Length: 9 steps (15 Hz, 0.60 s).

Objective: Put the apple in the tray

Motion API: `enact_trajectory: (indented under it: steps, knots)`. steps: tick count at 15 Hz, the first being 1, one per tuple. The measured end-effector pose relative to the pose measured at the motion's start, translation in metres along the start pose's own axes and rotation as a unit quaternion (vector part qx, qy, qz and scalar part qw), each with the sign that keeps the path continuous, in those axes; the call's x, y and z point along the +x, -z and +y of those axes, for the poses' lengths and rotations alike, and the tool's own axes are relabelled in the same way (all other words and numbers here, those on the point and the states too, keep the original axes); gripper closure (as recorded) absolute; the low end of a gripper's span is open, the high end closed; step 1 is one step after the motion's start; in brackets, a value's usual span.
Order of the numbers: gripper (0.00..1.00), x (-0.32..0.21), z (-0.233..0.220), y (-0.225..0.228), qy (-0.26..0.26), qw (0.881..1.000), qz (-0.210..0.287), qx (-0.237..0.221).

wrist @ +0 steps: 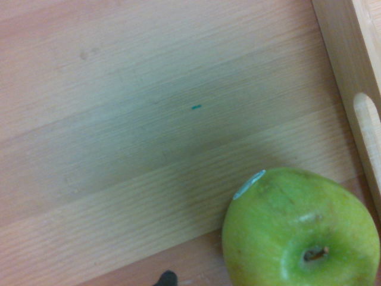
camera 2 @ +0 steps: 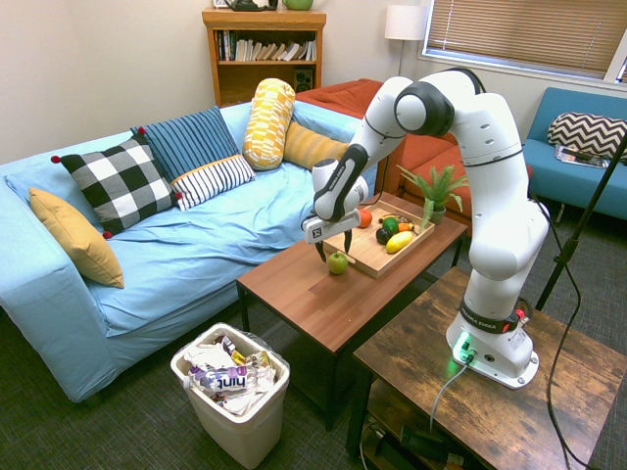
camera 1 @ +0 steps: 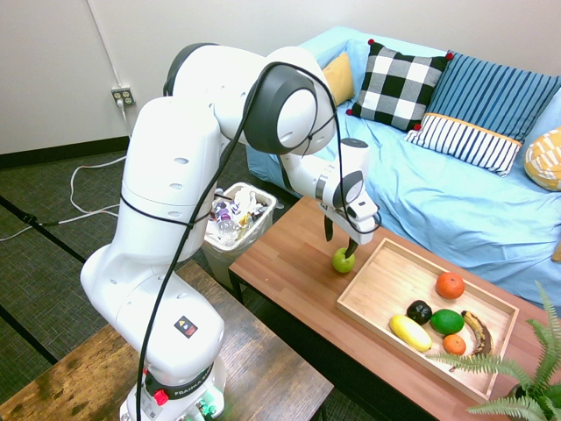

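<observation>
Approach is the step in hand: the gripper (camera 1: 340, 239) hangs right over the apple (camera 1: 343, 260), fingers spread wide, holding nothing. The apple sits on the worktop (camera 1: 289, 263), just beside the tray (camera 1: 377, 298). Next it wants lowering, closing, then lifting across.

White arm bent low, pincer (camera 1: 339, 239) pointing straight down, fingers spread wide apart

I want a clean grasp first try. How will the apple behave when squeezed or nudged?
The apple looks round and smooth-skinned, so it will probably roll if nudged and may slip from a narrow pinch. It seems firm, likely holding shape. The tray beside it could stop a roll.
</observation>
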<state>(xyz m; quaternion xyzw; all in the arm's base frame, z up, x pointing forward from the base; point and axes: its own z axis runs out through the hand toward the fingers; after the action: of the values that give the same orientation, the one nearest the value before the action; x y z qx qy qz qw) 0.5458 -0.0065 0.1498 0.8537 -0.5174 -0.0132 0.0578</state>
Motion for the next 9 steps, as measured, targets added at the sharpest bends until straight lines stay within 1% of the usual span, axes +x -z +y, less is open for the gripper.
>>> enact_trajectory:
  steps: [9]
  knots:
    - [0.0, 0.017, -0.004, -0.036, -0.012, 1.0, -0.013, -0.015]
